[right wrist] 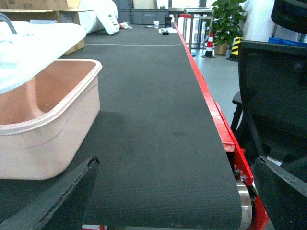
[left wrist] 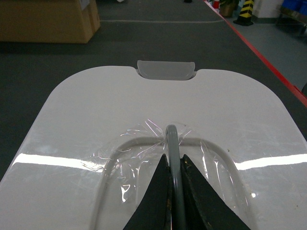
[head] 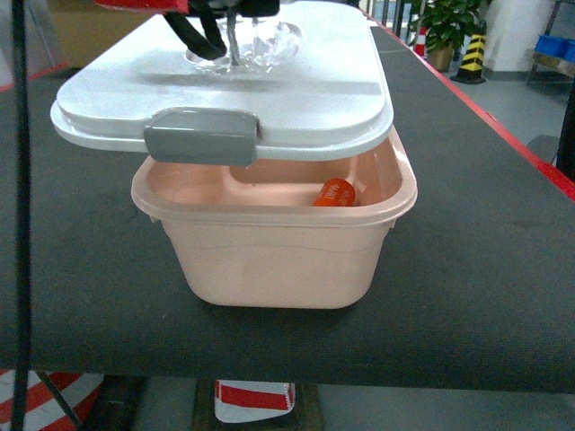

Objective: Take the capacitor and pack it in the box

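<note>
The box (head: 278, 260) is a pale pink tub standing on the black belt. The orange capacitor (head: 334, 193) lies inside it near the right back wall. The white lid (head: 296, 90) hangs tilted above the tub, lifted off its rim, its grey clasp (head: 201, 136) toward me. My left gripper (head: 229, 40) is shut on the lid's grey handle (left wrist: 171, 136) from above. My right gripper (right wrist: 175, 191) stands open over bare belt to the right of the tub (right wrist: 48, 129), nothing between its fingers (right wrist: 57, 196). It is outside the head view.
A red rail (head: 503, 135) runs along the belt's right edge. A black chair (right wrist: 273, 96) stands beyond it. A brown carton (left wrist: 45, 21) sits at the far left of the belt. A potted plant (head: 449, 27) and a striped bollard (head: 473, 54) stand further back.
</note>
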`<state>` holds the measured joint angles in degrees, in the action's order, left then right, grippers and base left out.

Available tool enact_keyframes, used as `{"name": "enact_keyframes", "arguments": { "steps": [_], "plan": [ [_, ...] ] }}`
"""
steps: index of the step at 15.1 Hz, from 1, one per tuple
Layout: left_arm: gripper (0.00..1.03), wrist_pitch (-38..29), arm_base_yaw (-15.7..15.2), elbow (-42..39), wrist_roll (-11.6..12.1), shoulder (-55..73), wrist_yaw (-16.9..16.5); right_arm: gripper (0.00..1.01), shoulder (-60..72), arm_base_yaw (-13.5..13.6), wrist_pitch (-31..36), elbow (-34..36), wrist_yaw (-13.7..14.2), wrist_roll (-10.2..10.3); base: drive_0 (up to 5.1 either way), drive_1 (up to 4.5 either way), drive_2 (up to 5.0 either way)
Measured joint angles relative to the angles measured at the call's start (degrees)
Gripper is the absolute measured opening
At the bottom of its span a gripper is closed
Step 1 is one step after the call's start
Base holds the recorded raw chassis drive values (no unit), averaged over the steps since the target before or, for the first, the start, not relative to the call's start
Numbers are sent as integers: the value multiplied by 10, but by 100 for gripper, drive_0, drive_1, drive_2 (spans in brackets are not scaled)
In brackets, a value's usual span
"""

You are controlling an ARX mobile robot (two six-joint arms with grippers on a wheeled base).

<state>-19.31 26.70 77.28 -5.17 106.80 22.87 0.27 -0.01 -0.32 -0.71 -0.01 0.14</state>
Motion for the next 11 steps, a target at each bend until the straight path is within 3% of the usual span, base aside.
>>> {"name": "enact_keyframes", "arguments": {
  "steps": [3,6,11],
  "plan": [
    [2,49,2,27,-29,42,-15,98,0,0,0,0,0,0,0,0,0],
    [2,57,0,31,-56,56,-23,98,0,0,0,0,0,0,0,0,0],
    [2,47,4,40,-66,76,-31,98,0,0,0,0,0,0,0,0,0]
  ]
}}
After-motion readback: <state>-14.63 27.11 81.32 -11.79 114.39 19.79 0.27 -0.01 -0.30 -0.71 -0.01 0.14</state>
